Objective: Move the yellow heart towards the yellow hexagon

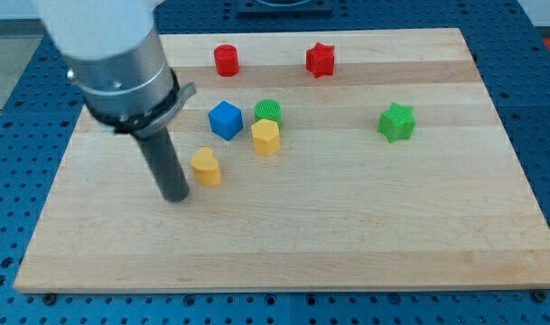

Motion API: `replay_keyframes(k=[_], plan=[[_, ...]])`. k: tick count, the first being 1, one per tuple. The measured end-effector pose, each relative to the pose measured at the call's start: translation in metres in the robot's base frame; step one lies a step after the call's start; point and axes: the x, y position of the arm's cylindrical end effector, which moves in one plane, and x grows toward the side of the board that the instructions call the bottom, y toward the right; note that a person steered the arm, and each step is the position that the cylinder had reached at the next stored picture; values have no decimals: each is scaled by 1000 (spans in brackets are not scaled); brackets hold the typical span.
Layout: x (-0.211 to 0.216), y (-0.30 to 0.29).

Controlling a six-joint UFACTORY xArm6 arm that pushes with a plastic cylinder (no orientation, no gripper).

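My tip [176, 196], the lower end of the straight dark rod, rests on the pale wooden surface [347, 235] just beside the small yellow heart block [205, 167], at about its 8 o'clock. There are no fingers to part or close; the rod only pushes. The yellow hexagon block [265, 137] sits near the heart at roughly 2 o'clock, so a good push runs straight along that line, through the heart's centre to keep it from spinning off. The blue cube [225, 120] and green cylinder [268, 111] crowd the hexagon at 10 to 12 o'clock. Open room lies toward 5 o'clock, and every edge is well apart.
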Motion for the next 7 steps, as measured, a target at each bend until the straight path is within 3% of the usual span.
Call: replay_keyframes(k=[1, 4, 6, 7], plan=[[-28, 12], [5, 19], [-28, 19], [11, 13]])
